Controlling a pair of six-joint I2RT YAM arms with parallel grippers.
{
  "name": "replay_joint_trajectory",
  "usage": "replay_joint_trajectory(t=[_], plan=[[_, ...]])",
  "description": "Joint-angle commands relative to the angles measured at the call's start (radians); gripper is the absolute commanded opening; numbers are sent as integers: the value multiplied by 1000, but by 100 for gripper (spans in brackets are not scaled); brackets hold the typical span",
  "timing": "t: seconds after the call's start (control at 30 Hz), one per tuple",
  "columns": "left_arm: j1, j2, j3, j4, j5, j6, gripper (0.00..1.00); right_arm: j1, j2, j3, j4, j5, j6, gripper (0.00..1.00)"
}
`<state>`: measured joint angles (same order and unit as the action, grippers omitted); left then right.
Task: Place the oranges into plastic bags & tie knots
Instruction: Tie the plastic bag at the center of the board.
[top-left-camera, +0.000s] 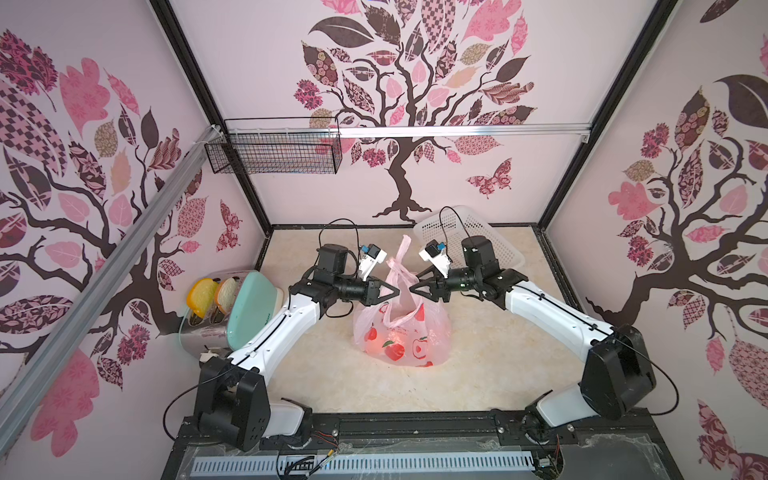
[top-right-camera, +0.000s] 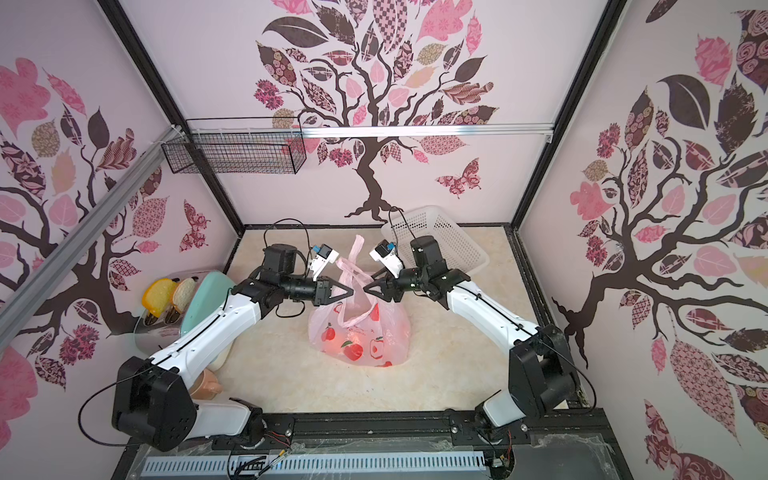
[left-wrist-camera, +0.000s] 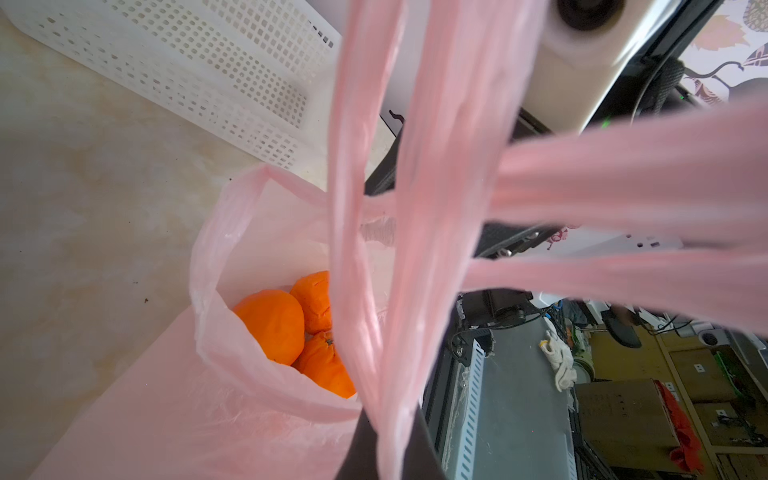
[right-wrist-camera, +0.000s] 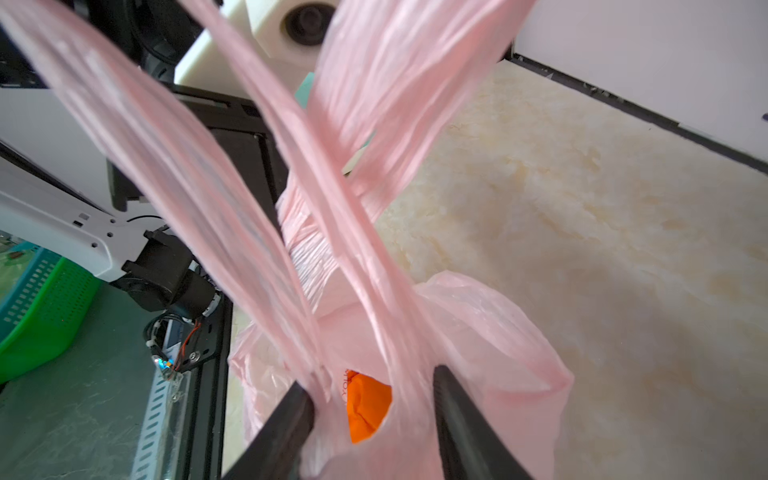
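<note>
The pink plastic bag (top-left-camera: 401, 332) (top-right-camera: 359, 336) stands in the middle of the table, its mouth loose. Oranges (left-wrist-camera: 270, 324) lie inside it, and one of the oranges (right-wrist-camera: 368, 405) shows through a gap. The handle strips (top-left-camera: 399, 266) rise and cross above the bag. No knots are in view. My left gripper (top-left-camera: 397, 292) (left-wrist-camera: 388, 436) is shut on one handle strip. My right gripper (top-left-camera: 411, 289) (right-wrist-camera: 374, 390) faces it from the other side. Its jaws stand apart, with two strips running between them.
A white perforated basket (top-left-camera: 469, 237) lies tilted at the back right, behind the right arm. A toaster (top-left-camera: 199, 332) with toast slices and a mint-green plate (top-left-camera: 251, 307) stand at the left edge. A black wire basket (top-left-camera: 274, 151) hangs on the back wall.
</note>
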<state>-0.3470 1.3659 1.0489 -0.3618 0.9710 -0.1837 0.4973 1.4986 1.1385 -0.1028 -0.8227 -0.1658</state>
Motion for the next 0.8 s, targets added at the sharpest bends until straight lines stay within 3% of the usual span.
replay_joint_trajectory(t=[0.0, 0.17, 0.37, 0.53, 0.67, 0.77], plan=[[1, -18, 5, -6, 9, 12, 0, 10, 3, 3, 15, -52, 21, 40], [1, -19, 12, -30, 1, 21, 0, 26, 15, 27, 3, -46, 5, 33], [0, -6, 28, -77, 11, 45, 0, 44, 45, 66, -28, -48, -11, 12], [0, 0, 30, -77, 34, 45, 0, 55, 54, 84, -39, -34, -18, 8], [1, -5, 30, -62, 34, 37, 29, 55, 51, 85, -47, -12, -24, 2], [0, -13, 28, -35, 35, 25, 36, 56, 40, 86, -48, -15, -23, 0]])
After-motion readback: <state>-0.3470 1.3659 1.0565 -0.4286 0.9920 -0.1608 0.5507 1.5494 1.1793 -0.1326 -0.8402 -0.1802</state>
